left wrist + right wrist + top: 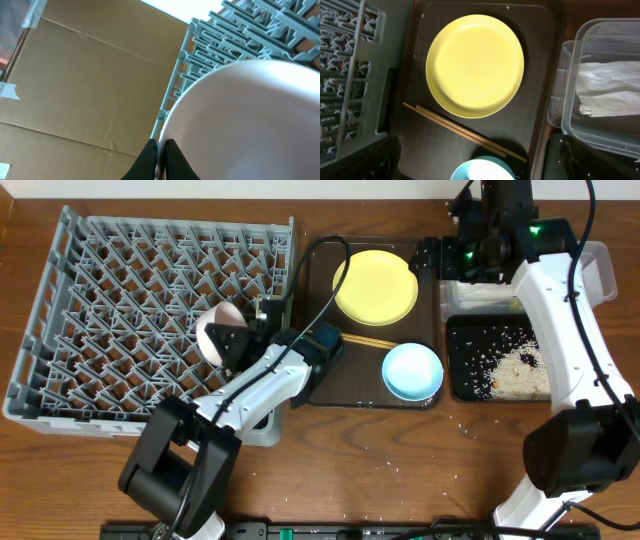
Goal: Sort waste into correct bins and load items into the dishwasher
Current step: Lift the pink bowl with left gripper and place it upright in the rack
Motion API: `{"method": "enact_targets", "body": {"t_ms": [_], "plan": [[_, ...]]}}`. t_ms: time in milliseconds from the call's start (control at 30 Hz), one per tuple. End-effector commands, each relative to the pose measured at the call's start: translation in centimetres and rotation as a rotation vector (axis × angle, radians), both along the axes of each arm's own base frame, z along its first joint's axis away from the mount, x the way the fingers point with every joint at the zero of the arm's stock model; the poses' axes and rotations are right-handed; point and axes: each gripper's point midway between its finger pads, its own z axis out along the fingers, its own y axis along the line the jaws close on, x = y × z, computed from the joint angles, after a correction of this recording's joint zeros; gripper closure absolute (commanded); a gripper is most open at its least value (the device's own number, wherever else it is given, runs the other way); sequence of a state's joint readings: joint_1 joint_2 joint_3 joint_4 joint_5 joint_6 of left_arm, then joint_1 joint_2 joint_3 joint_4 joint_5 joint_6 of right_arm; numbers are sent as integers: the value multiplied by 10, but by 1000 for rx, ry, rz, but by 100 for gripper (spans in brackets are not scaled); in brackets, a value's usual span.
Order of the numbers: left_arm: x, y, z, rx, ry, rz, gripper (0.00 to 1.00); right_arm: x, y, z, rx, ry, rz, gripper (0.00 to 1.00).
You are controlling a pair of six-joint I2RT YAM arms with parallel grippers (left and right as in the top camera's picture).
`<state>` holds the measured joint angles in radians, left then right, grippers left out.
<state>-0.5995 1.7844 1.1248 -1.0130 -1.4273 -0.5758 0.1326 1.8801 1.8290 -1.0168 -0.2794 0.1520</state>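
Note:
My left gripper is shut on the rim of the white bowl and holds it tilted over the right side of the grey dish rack. The left wrist view shows the jaws pinching the bowl near the rack. My right gripper is open and empty above the brown tray; its fingers are spread wide. The yellow plate, chopsticks and light blue bowl lie on that tray. A white napkin lies in the clear tub. The cup and sleeve are out of view.
The brown tray sits between the rack and the bins. The black tray at right holds rice; the clear tub is behind it. Loose grains lie in the black tray.

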Motion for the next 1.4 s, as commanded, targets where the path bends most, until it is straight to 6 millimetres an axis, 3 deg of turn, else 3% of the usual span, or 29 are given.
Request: {"method": "enact_targets", "body": {"t_ms": [0,167,333,733,867,1367], "plan": [[-4,1,-11,-6,29,1,93,-2,5,7,-2,-20,15,1],[-9,5,-14,31,45,-3,92,-3,5,7,-2,-16,15,1],[-5,2,9,163,-9,-36,93,-3,5,6,-2,-16,15,1],[-6,2,1,139,44,-29,93,-2,5,7,-2,-19,15,1],[-4,1,9,194,36,-39,93,-2,5,7,-2,-19,15,1],[-4,1,10,263,137,-41,93,-2,5,7,-5,-22,21,1]]}}
